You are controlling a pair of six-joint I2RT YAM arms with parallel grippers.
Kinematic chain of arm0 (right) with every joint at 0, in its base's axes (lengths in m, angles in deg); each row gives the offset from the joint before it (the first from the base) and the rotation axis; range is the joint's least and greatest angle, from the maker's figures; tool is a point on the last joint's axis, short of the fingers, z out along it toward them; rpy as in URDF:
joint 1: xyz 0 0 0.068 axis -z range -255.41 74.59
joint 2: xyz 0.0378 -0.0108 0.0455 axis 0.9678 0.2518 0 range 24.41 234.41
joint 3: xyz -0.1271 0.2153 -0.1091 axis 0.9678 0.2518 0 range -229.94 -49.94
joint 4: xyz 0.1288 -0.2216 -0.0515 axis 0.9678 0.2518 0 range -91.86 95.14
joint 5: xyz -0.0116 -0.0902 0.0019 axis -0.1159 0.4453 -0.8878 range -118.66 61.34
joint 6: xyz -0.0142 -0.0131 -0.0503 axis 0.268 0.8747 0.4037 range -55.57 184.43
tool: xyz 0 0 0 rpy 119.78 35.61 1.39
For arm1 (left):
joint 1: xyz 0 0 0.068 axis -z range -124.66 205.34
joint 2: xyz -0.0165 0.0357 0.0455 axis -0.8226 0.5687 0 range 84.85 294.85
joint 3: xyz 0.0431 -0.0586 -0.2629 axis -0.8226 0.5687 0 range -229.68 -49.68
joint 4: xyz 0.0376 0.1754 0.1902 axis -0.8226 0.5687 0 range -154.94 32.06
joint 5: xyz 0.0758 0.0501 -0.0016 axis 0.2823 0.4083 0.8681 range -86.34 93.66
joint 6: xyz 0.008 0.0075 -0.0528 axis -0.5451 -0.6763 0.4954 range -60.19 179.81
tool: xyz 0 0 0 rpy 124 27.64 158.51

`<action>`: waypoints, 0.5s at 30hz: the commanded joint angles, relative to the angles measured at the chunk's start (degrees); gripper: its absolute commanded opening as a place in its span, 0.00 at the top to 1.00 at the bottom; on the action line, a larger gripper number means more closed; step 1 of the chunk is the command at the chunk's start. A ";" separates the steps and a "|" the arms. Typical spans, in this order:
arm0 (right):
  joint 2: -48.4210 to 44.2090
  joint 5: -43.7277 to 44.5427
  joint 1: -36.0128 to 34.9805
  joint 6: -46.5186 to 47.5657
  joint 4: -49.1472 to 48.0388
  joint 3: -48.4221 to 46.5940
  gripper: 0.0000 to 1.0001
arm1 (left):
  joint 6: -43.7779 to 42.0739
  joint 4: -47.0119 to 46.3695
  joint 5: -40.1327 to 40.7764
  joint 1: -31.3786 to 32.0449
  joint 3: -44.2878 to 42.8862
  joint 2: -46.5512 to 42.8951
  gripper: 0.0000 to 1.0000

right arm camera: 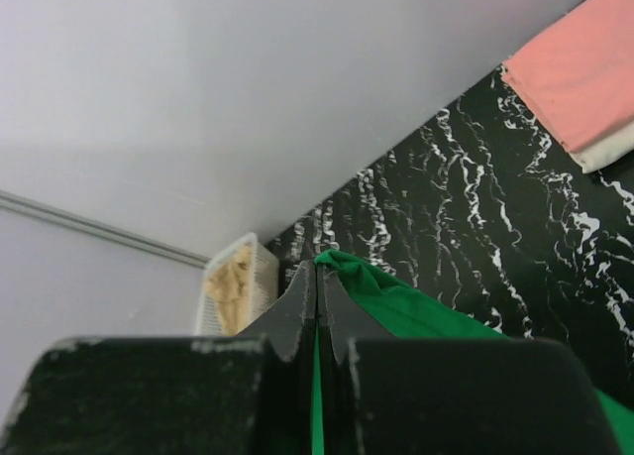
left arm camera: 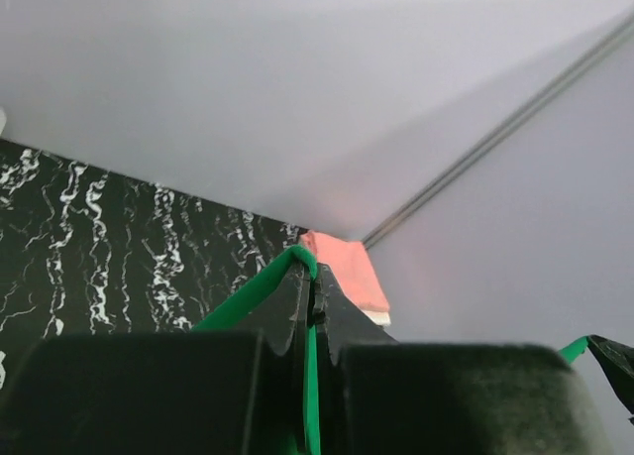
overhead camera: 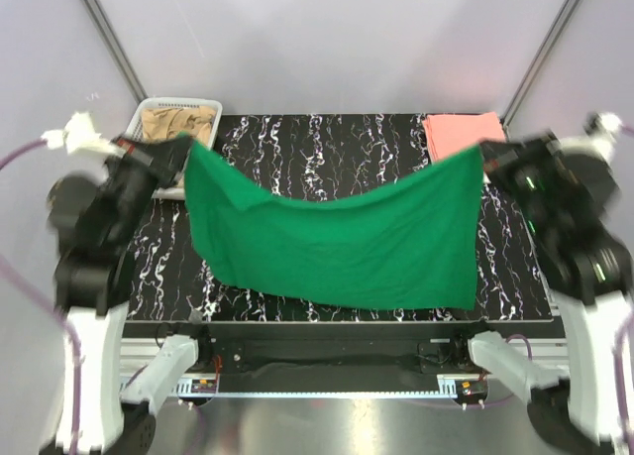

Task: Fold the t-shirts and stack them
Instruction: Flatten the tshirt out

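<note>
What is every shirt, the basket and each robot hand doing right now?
green t-shirt, unfolded, held up in the air, sagging.
pink t-shirt, folded, on the white t-shirt.
white t-shirt, under the pink one, mostly hidden.
tan t-shirt, crumpled in the basket.
basket, upright, holding the tan t-shirt.
left hand, shut on the green t-shirt.
right hand, shut on the green t-shirt.

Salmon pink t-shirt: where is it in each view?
Top external: salmon pink t-shirt lying flat at the far right.
Left wrist: salmon pink t-shirt just right of centre.
Right wrist: salmon pink t-shirt in the top right corner.
Shared landmark: green t-shirt, seen in all three.
</note>
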 commanded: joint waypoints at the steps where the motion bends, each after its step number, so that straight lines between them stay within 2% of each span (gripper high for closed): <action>1: 12.50 -1.49 -0.02 5.99 -10.65 -3.10 1.00 | -1.35 -10.15 3.84 -0.03 0.24 9.84 1.00; 3: 20.50 1.40 0.06 7.84 -13.01 -6.45 1.00 | -2.84 -11.22 4.46 0.06 -3.79 18.71 1.00; 6: 30.96 5.10 0.67 11.97 -14.43 -15.67 1.00 | -3.72 -10.69 3.41 -0.55 -16.09 30.40 1.00; 10: 41.77 2.39 3.48 13.92 -13.56 -31.90 1.00 | -3.81 -9.46 4.28 -1.43 -36.18 40.43 1.00; 12: 44.94 -1.13 4.46 14.44 -8.92 -38.86 1.00 | -4.51 -7.80 5.69 -1.61 -41.85 44.04 1.00; 13: 48.70 -1.40 4.81 14.96 -5.68 -48.39 1.00 | -4.77 -7.35 5.87 -1.70 -45.44 44.83 1.00; 14: 50.30 -1.23 4.90 15.23 0.10 -52.66 1.00 | -5.04 -7.26 5.26 -1.70 -46.09 45.19 1.00; 15: 51.10 -1.31 4.99 15.32 1.89 -55.75 1.00 | -5.13 -7.26 4.99 -1.61 -46.00 44.84 1.00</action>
